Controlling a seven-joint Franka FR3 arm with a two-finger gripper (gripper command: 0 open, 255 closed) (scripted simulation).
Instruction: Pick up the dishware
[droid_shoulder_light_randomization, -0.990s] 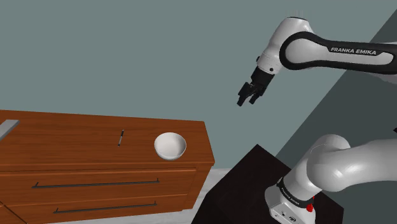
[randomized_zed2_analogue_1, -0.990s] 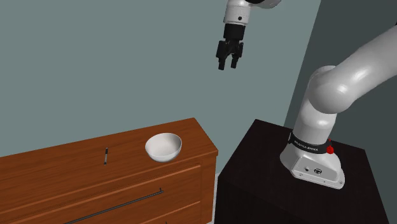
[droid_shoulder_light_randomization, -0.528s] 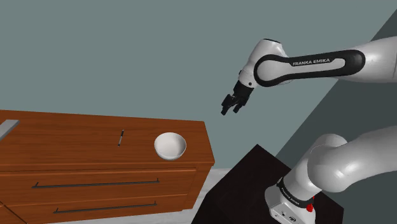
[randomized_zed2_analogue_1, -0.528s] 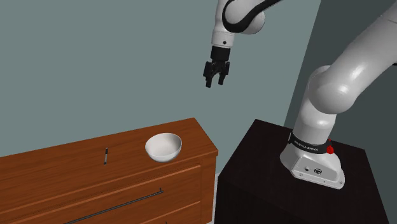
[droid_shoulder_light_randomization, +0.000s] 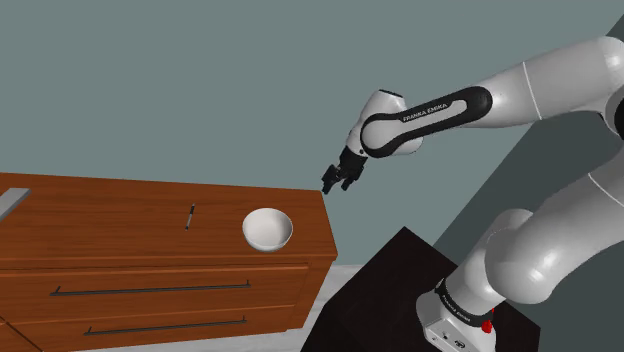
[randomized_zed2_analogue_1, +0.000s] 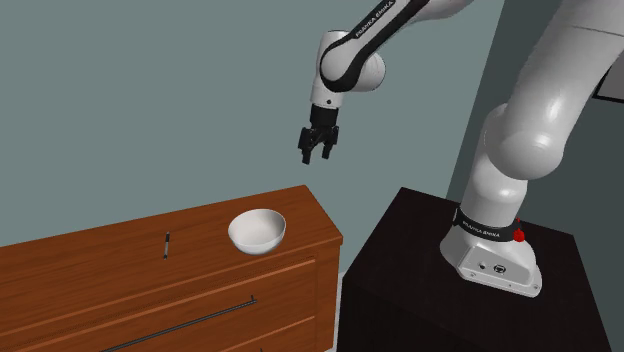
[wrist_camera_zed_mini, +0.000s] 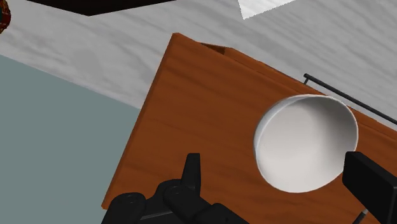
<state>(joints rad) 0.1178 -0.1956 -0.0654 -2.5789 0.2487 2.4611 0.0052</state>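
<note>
A white bowl stands upright on a wooden dresser, near the dresser end closest to my stand. My black gripper hangs in the air above that end of the dresser, higher than the bowl and toward the stand from it, apart from it. In the wrist view the bowl lies below, between the two fingers of the gripper, which stand wide apart. The gripper is open and holds nothing.
A thin dark stick lies on the dresser top beyond the bowl. The dresser front has drawers with long bar handles. The black stand sits beside the dresser. A grey wall rises behind.
The arm has swung down and toward the dresser, bringing the gripper from high over the stand to just above the dresser's near end. The fingers stay open; the bowl has not moved.
</note>
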